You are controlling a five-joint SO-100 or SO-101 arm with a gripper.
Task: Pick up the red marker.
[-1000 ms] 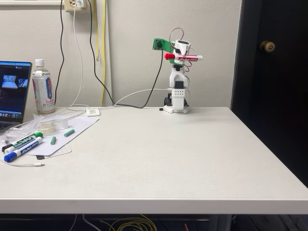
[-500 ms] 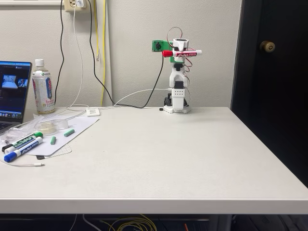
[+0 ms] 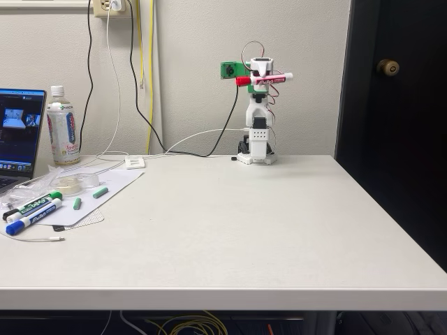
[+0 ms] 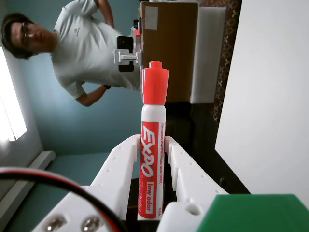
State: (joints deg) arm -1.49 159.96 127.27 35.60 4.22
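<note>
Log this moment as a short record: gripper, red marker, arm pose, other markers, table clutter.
gripper: gripper shut on the red marker, fingers either side of the barrel
red marker: held high above the table, roughly level, cap to the left in the fixed view
arm pose: folded upright at the table's far edge
other markers: green marker and blue marker lying at the left
table clutter: bottle, laptop

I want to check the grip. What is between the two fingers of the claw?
In the wrist view, the red marker stands between the fingers of the claw, which press its barrel from both sides. Its cap sticks out beyond them.
</note>
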